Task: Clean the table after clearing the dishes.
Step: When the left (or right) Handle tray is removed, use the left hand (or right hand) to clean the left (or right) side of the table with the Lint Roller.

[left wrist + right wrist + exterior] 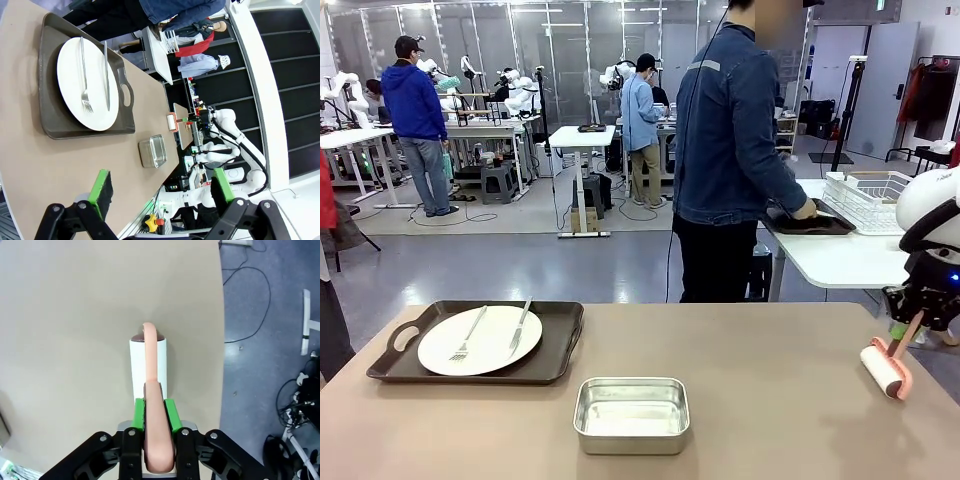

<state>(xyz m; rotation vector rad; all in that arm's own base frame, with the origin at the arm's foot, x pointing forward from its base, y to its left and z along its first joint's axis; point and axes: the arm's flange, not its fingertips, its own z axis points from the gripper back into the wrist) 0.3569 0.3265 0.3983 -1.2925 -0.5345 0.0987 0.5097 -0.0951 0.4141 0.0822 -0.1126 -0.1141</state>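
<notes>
1. Our right pincer [155, 412] is clamped tight on the pink handle of the lint roller [147, 360], whose white drum rests on the table [65, 340].
2. Our left pincer [162, 187] hangs wide open, holding nothing, above the table's near side.
3. Clearing looks half done to us. One tray [563, 345] with its plate [495, 345], fork [470, 335] and knife [523, 326] is still on the table. A person [730, 130] handles another tray [798, 226] at the white table [840, 262] beyond.
4. Rolling, we judge, has hardly begun.
5. Watch the edge! In the right wrist view it runs near the drum. Bare top opens toward the steel pan [632, 415], mid-table.
</notes>
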